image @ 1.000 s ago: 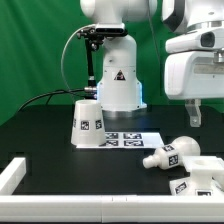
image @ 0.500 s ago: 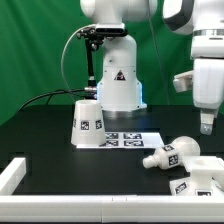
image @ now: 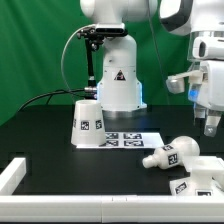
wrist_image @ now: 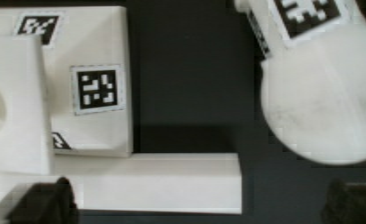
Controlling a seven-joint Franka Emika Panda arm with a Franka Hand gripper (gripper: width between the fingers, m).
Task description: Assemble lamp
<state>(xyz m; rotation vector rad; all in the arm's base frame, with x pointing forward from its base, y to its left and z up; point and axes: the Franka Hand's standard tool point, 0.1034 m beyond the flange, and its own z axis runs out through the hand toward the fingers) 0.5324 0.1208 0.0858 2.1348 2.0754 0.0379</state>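
The lamp's three white tagged parts lie loose on the black table. The cone shade (image: 88, 122) stands at the exterior view's left. The rounded bulb (image: 171, 153) lies on its side at the right, with the angular base (image: 197, 178) just in front of it. My gripper (image: 208, 124) hangs above the bulb and base, open and empty. In the wrist view the base (wrist_image: 55, 90) and the bulb (wrist_image: 331, 95) lie side by side below the gripper (wrist_image: 198, 205), with a dark gap between them. The dark fingertips (wrist_image: 38, 203) stand wide apart.
The marker board (image: 126, 139) lies flat between the shade and the bulb. The white robot pedestal (image: 118, 85) stands behind it. A white frame rail (image: 14, 175) runs along the front left; a white bar (wrist_image: 153, 180) shows between the fingers in the wrist view.
The gripper has moved toward the exterior view's left and a little lower, and the hand has turned. The lamp parts have not moved.
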